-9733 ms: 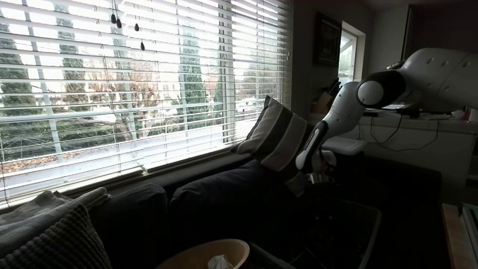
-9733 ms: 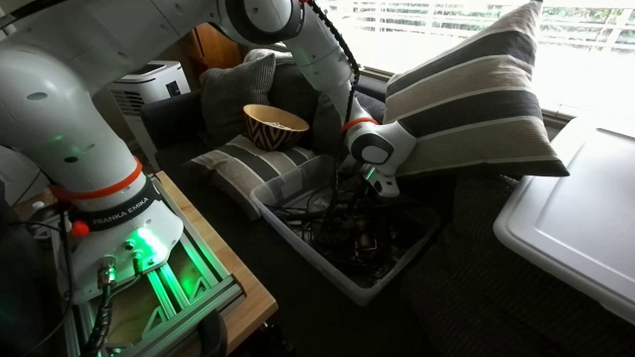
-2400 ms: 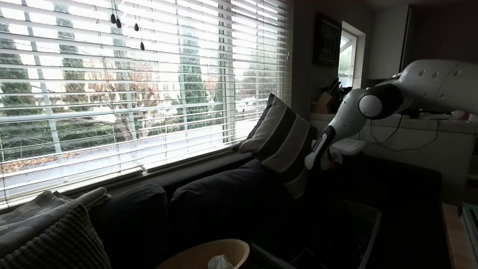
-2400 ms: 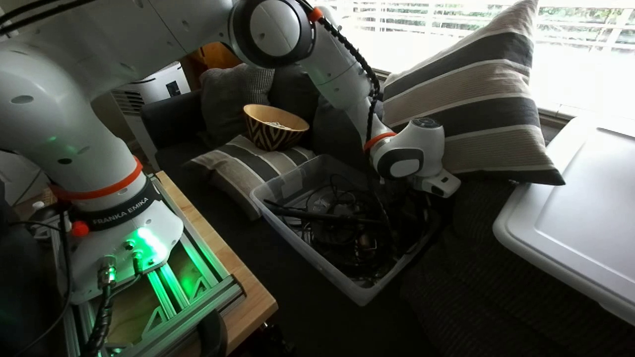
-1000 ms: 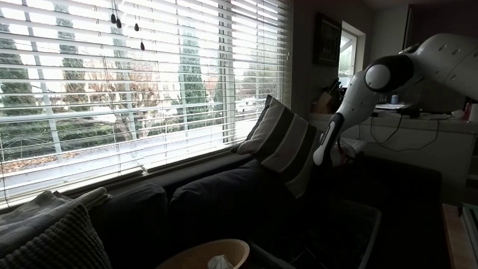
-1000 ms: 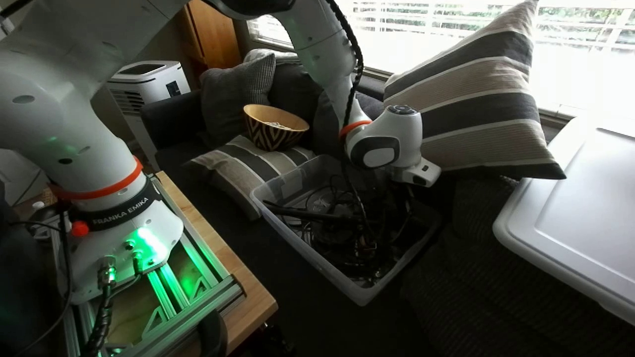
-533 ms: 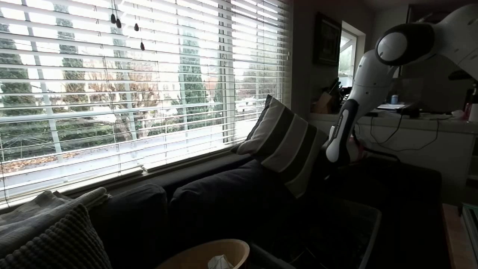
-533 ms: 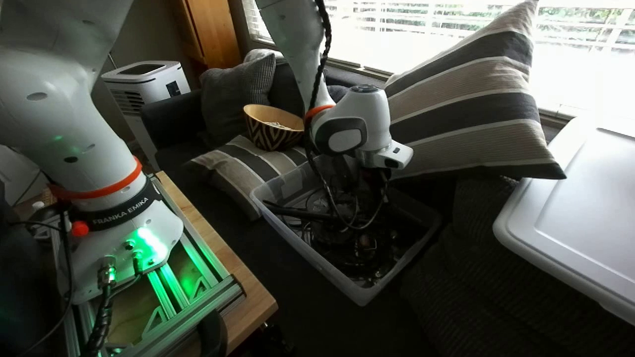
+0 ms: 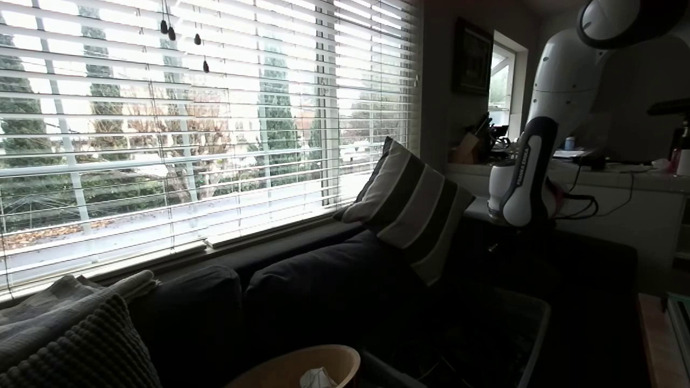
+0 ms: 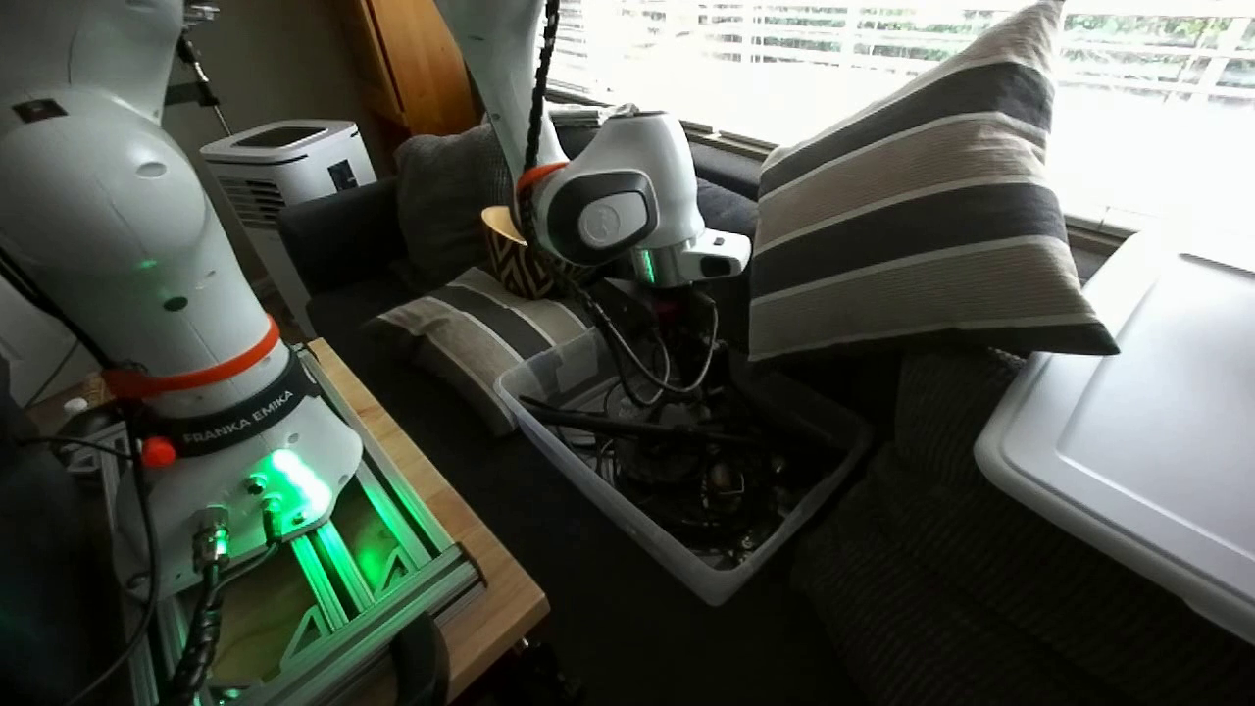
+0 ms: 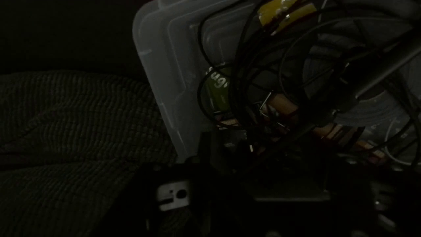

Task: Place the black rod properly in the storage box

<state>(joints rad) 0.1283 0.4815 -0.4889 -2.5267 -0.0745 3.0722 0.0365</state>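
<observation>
Daylight through the blinds (image 9: 215, 134) leaves the couch (image 9: 323, 285) and most of what sits on it in deep shadow. At my gripper (image 11: 276, 149), the fingers (image 11: 212, 148) stand apart, and as far as the murk lets me see they have nothing clamped. From their gap the black rod (image 11: 388, 67) runs off toward the upper right of the wrist view, its long axis slanting across the line along which they would close. Its lower end fades into the dark and I can't tell where it stops. I judge that it lies beneath the fingers rather than between them, so a pinch would want the gripper turned first, to straddle it squarely; if this lie already counts as proper, I'd only need to lift clear of the looped cables (image 11: 238, 79). Farther out, in an exterior view, the rod rests inside the storage box (image 10: 716, 580), its far end close by the wall on the side of the patterned bowl (image 10: 525, 265); the wrist view cuts that end off, but gives me the slant. In an exterior view the leaning pillow (image 9: 415, 210) shows plainly, yet the box's inside is too black there for me to find the rod.
</observation>
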